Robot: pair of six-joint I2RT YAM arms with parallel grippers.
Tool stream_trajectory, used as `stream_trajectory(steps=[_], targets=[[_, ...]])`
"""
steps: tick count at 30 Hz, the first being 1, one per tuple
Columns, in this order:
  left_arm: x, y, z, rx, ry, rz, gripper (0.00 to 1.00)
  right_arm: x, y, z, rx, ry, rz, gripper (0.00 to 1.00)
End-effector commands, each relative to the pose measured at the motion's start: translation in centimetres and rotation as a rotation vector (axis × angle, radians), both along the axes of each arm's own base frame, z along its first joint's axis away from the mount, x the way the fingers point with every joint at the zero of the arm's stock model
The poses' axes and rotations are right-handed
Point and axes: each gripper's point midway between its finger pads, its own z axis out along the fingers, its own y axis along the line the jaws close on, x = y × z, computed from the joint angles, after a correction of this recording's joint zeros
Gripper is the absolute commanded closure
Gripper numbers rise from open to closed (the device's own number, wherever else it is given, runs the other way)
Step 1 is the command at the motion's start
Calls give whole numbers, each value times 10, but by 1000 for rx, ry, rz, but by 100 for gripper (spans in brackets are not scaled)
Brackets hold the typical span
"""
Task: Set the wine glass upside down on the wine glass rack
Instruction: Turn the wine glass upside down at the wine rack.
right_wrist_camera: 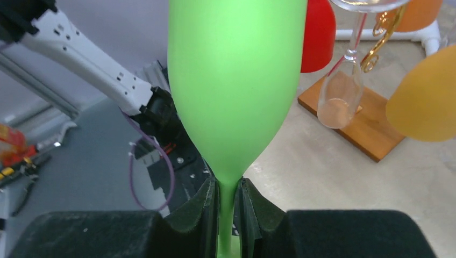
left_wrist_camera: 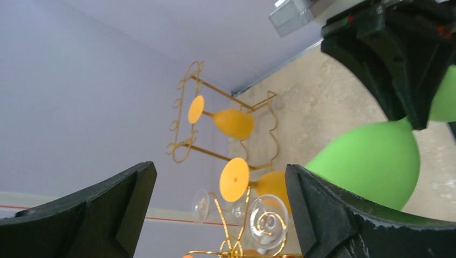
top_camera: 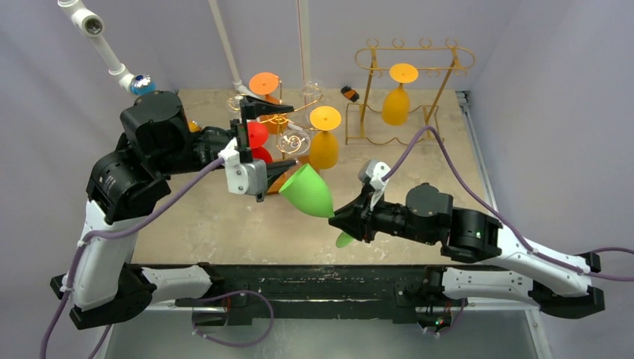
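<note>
Bright, soft, even light falls from above, leaving only faint shadows on the table (top_camera: 224, 232). The overhead view is sharp. Up close, the green glass (right_wrist_camera: 234, 80) shows no glare. The black fingers (right_wrist_camera: 201, 215) look slightly soft in both wrist views.

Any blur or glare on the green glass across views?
Top external: even light, green glass sharp, no glare. Right wrist: bowl fills the upper middle of the frame, soft sheen; stem crisp in the right gripper. Left wrist: left gripper fingers dark, slightly soft; orange glass beyond clear.
</note>
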Motion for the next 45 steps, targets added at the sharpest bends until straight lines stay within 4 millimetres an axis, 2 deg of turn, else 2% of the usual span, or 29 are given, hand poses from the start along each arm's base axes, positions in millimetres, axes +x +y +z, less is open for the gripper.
stream_trajectory(steps=[1, 4, 9, 17, 22, 27, 34, 40, 43, 45], targets=[[-49, 6, -32, 113, 290, -143, 1, -5, 2, 38, -31, -337, 163, 100], [-63, 16, -49, 189, 302, -183, 2, -11, -1, 57, 9, -476, 219, 100], [-74, 28, -62, 246, 245, -208, 4, -20, -2, 70, -3, -585, 301, 100], [-79, 16, -47, 164, 270, -258, 15, -21, 19, 78, -66, -663, 394, 100], [-79, 20, -40, 158, 258, -240, 14, -17, 26, 71, -125, -682, 417, 100], [-86, 34, -40, 153, 253, -201, 8, -13, 19, 68, -162, -703, 406, 100], [-98, 46, -55, 125, 346, -165, 3, 1, -3, 85, -149, -761, 275, 100], [-90, 32, -14, -55, 360, -156, 4, 9, 5, 71, -241, -740, 285, 100], [-93, 26, 10, -91, 367, -196, 7, 12, 9, 68, -267, -742, 297, 100], [-95, 22, 13, -85, 399, -223, 8, 12, 10, 68, -271, -747, 300, 100]])
